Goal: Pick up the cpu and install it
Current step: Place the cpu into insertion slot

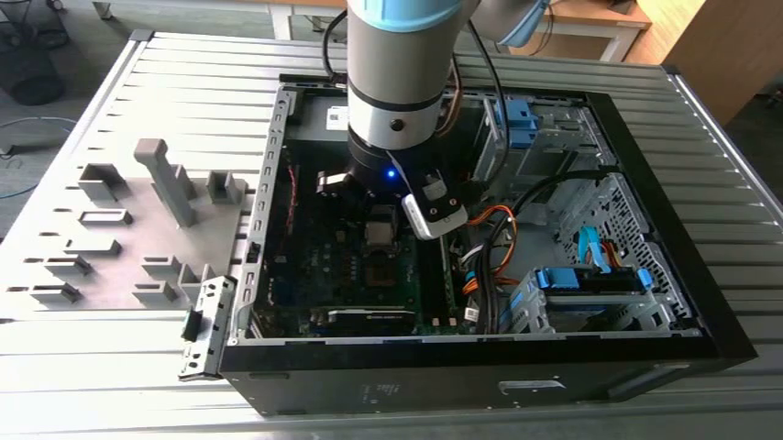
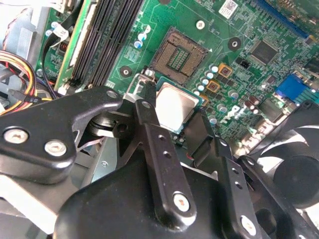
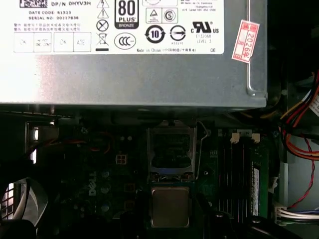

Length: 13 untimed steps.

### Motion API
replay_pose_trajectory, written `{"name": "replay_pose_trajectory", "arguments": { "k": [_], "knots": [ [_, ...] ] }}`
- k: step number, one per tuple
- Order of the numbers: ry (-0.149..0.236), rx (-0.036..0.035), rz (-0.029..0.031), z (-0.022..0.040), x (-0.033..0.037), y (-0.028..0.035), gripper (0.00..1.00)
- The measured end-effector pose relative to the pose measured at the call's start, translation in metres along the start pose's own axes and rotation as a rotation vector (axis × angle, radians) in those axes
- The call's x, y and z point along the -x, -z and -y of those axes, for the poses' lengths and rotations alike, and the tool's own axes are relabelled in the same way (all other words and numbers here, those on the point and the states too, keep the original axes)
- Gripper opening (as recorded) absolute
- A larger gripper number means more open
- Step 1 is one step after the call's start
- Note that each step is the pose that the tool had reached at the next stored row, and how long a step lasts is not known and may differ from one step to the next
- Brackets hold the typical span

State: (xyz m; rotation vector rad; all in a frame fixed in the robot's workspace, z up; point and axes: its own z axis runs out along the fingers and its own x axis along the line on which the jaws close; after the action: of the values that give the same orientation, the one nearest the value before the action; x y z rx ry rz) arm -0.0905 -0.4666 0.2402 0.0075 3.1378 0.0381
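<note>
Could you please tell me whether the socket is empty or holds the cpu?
Empty: the socket shows bare contacts in the second wrist view, and the cpu is held apart from it in the tool.

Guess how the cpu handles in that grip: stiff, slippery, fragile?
Likely stiff: the cpu looks like a flat metal-topped square. Probably slippery, since the gripper seems to pinch only its thin edges. Probably light, so a nudge near the open socket could shift it.
</note>
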Motion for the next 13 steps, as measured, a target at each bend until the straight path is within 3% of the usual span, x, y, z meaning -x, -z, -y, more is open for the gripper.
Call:
{"name": "replay_pose_trajectory", "arguments": {
  "k": [5,13],
  "knots": [
    [0.0,0.0,0.0,0.0008,0.0,-0.0005,0.47],
    [0.0,0.0,0.0,0.0064,0.0,-0.0073,0.47]
  ]
}}
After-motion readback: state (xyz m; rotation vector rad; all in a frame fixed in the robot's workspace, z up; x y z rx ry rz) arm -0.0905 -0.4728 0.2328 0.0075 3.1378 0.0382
